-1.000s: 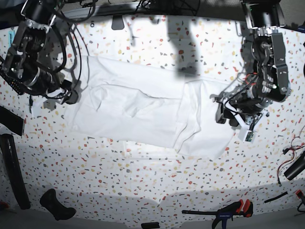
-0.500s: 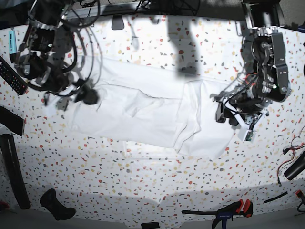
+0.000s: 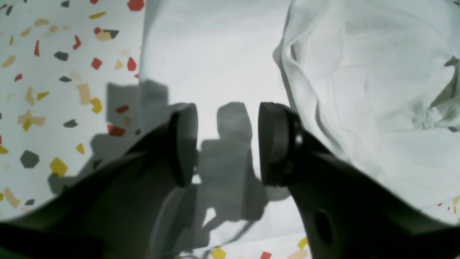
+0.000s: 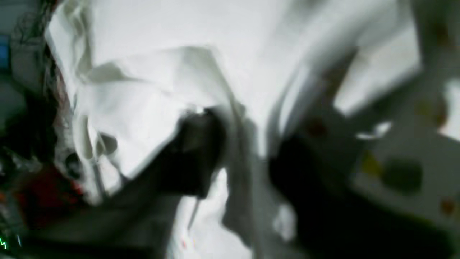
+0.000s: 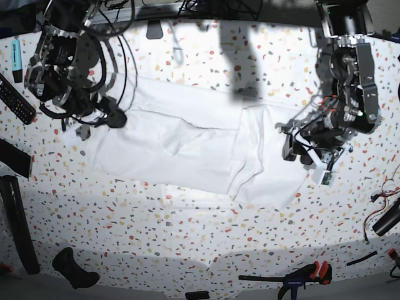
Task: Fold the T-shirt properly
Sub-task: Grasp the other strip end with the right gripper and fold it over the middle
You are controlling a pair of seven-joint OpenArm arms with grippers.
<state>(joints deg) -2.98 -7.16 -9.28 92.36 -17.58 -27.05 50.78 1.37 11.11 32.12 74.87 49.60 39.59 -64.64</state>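
Observation:
The white T-shirt [image 5: 187,140] lies spread across the middle of the speckled table [image 5: 200,250], with its right part folded over. It fills the left wrist view [image 3: 222,54] and the right wrist view [image 4: 151,72]. My left gripper [image 5: 294,149] hovers at the shirt's right edge. In its wrist view it [image 3: 228,144] is open and empty just above the cloth. My right gripper [image 5: 115,119] is at the shirt's upper left edge. Its wrist view is blurred, and there the gripper [image 4: 248,162] has its fingers apart with a fold of cloth between them.
A remote control [image 5: 15,106] and a blue marker [image 5: 15,56] lie at the far left. Black objects [image 5: 19,225] [image 5: 75,269] lie at the front left. A clamp [image 5: 300,278] lies at the front right. Cables [image 5: 384,212] lie at the right edge.
My right arm has swung from the far left in towards the shirt's upper left edge. The left arm has not moved.

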